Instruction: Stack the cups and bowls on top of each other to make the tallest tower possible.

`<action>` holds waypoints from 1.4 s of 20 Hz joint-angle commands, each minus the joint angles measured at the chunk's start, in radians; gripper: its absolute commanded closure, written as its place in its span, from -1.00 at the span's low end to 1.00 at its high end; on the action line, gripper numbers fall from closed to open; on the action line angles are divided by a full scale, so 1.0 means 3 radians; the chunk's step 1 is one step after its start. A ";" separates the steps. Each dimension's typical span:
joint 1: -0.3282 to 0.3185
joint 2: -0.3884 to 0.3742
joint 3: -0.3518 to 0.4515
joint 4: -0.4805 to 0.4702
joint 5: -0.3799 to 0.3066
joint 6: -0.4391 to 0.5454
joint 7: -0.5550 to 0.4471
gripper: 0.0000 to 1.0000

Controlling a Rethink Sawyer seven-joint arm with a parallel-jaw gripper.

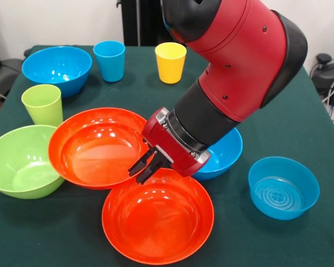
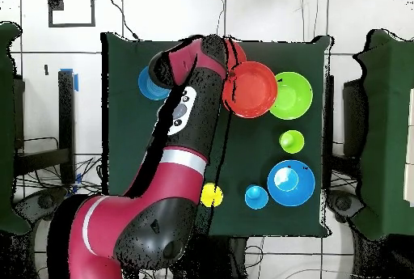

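Sawyer arm over the green table [image 1: 300, 133], gripper [image 1: 148, 165] low at the two orange bowls.

Front view: the black fingers [image 1: 140, 163] lie close together, almost closed, at the rim where one orange bowl [image 1: 94, 147] overlaps the other orange bowl [image 1: 156, 219]; whether they pinch the rim cannot be told. Lime green bowl [image 1: 19, 161] touches the first orange bowl at the table's left edge, green cup [image 1: 43, 104] just behind it. Blue bowl [image 1: 57, 68], blue cup [image 1: 109, 60] and yellow cup [image 1: 170, 62] stand along the far edge. A second blue bowl [image 1: 225, 156] sits partly under the arm; a smaller blue bowl [image 1: 283, 188] is near the right edge. Nothing is stacked.

Overhead view: the arm hides the gripper. Orange bowl [image 2: 251, 90] meets green bowl [image 2: 293, 95]; blue bowl [image 2: 291, 183], blue cup [image 2: 256, 196] and yellow cup [image 2: 212, 195] are visible.
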 commanded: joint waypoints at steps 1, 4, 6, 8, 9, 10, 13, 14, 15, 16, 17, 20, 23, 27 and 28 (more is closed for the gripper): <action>0.0010 -0.0107 0.0161 0.0029 0.0077 0.0411 0.0049 1.00; 0.0010 -0.0130 0.0149 0.0024 0.0081 0.0422 0.0069 1.00; 0.0018 -0.0143 0.0131 0.0007 0.0079 0.0450 0.0074 1.00; 0.0039 -0.0158 0.0122 0.0028 0.0078 0.0464 0.0099 1.00; 0.0043 -0.0164 0.0117 0.0029 0.0079 0.0472 0.0106 1.00; 0.0051 -0.0178 0.0103 0.0030 0.0082 0.0503 0.0121 1.00; 0.0035 -0.0154 0.0083 -0.0080 0.0100 0.0611 0.0095 1.00; 0.0036 -0.0155 0.0074 -0.0092 0.0102 0.0631 0.0097 1.00; 0.0061 -0.0184 0.0073 -0.0030 0.0100 0.0606 0.0113 1.00; 0.0067 -0.0195 0.0070 -0.0008 0.0100 0.0596 0.0124 1.00; 0.0082 -0.0197 0.0073 0.0027 0.0096 0.0571 0.0143 1.00; 0.0101 -0.0211 0.0076 0.0079 0.0098 0.0552 0.0178 1.00; 0.0128 -0.0237 0.0067 0.0127 0.0101 0.0557 0.0207 1.00; 0.0130 -0.0202 0.0036 0.0017 0.0123 0.0693 0.0242 1.00; 0.0147 -0.0198 0.0020 0.0006 0.0137 0.0755 0.0291 1.00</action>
